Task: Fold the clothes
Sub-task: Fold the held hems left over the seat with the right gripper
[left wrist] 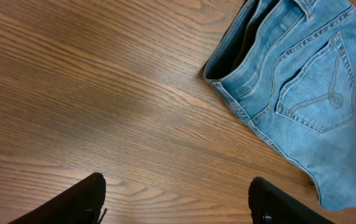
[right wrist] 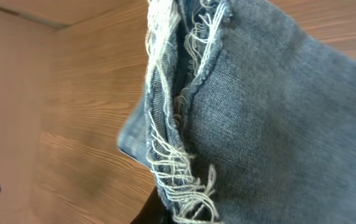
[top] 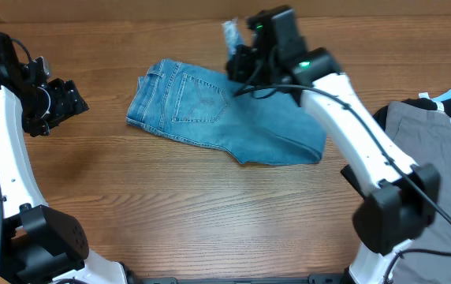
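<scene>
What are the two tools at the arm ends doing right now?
Left tool: open, holding nothing.
Right tool: closed on the frayed hem of the jeans.

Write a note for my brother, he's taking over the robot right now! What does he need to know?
Left gripper: open, empty, hovering over the bare table.
Right gripper: shut on the jeans' frayed hem, held up off the table.
Jeans: mid-table, waist to the left, one back pocket facing up.
Done: leg ends lifted and partly doubled back.
Left: lay the hem down toward the waist, let go, flatten. Grey clothes lie at the right edge.
</scene>
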Controlling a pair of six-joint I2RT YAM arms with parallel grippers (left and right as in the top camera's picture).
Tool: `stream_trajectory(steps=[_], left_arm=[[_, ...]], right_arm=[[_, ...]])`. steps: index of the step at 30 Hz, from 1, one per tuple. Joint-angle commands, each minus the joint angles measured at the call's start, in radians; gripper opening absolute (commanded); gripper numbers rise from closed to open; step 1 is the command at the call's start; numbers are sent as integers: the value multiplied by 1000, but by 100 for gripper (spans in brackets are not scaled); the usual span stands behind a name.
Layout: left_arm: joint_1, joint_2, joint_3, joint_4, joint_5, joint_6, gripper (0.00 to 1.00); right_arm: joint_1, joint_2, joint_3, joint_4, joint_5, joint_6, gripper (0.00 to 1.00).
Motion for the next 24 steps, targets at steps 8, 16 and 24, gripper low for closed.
stream_trajectory(steps=[8, 16, 24], left_arm=[[-8, -4, 11, -12, -1, 22, 76], [-8, -4, 11, -16, -1, 22, 76], [-8, -4, 11, -15, -1, 22, 76]], right_arm=[[142, 182, 21, 217, 7, 120, 5], [180, 284, 21, 360, 3, 212, 8], [198, 319, 21, 516, -13, 267, 4]])
